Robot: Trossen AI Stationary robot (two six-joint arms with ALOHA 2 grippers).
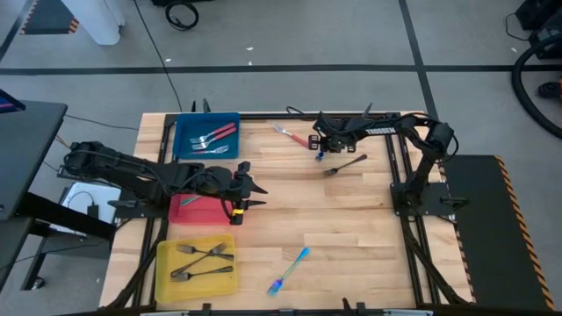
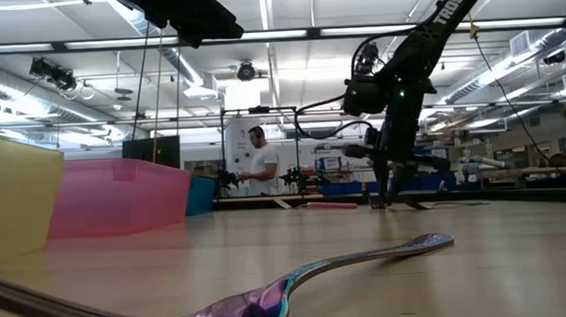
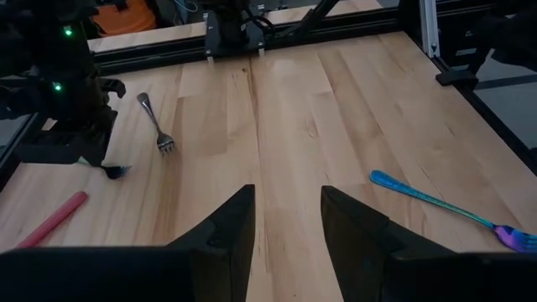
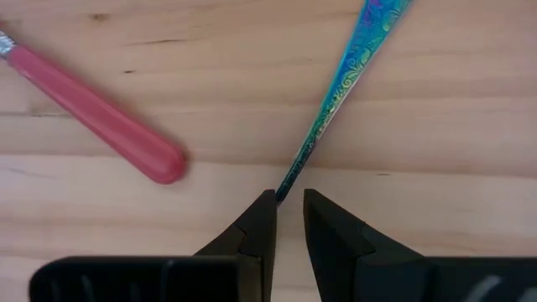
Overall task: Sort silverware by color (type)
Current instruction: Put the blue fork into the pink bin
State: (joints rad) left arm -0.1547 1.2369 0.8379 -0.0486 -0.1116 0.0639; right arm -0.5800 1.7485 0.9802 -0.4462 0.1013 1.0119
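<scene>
Right claw (image 4: pixel 287 220) astride blue utensil (image 4: pixel 340 88), partly visible from overhead.

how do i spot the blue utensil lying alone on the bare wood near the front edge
Start at the flat yellow tray in the table's front left corner and look right across the bare wood. The blue iridescent utensil lies there diagonally, alone. Unlike the plain grey metal fork farther back, it has a light blue handle.

Overhead looks straight down; low camera skims the table (image 1: pixel 351 228) level; wrist cameras look close past fingers
</scene>
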